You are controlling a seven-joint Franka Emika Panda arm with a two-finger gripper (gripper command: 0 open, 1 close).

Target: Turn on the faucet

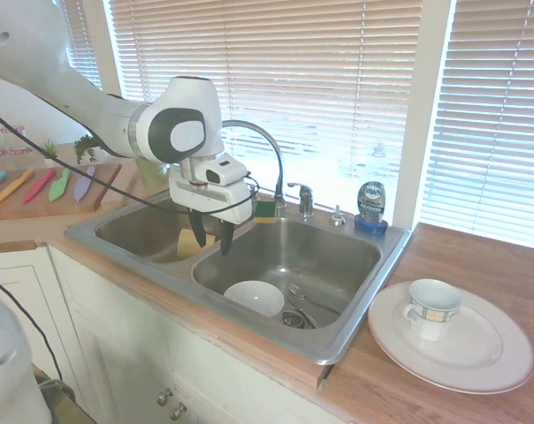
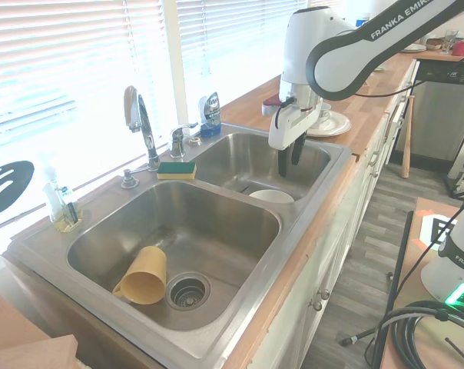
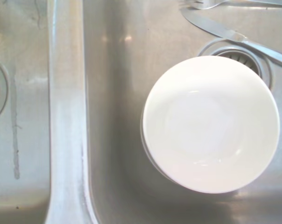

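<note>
The faucet is a thin chrome gooseneck spout [image 1: 269, 148] [image 2: 141, 119] arching over the divider of the double sink [image 1: 355, 314], with a small chrome lever handle [image 1: 302, 198] [image 2: 177, 140] on a short post beside it. My gripper [image 1: 210, 238] [image 2: 290, 159] hangs open and empty over the basin that holds the white bowl, near the sink's front side. It points straight down, well in front of the spout and lever and touching neither. The wrist view shows the divider and the bowl.
A white bowl [image 1: 255, 297] [image 2: 272, 197] [image 3: 211, 123] and cutlery [image 3: 225, 32] lie in the basin under my gripper. A sponge [image 1: 265, 209] and a blue soap bottle [image 1: 370, 205] sit by the faucet. A yellow cup [image 2: 144, 275] lies in the other basin. A plate with a mug [image 1: 435, 309] rests on the counter.
</note>
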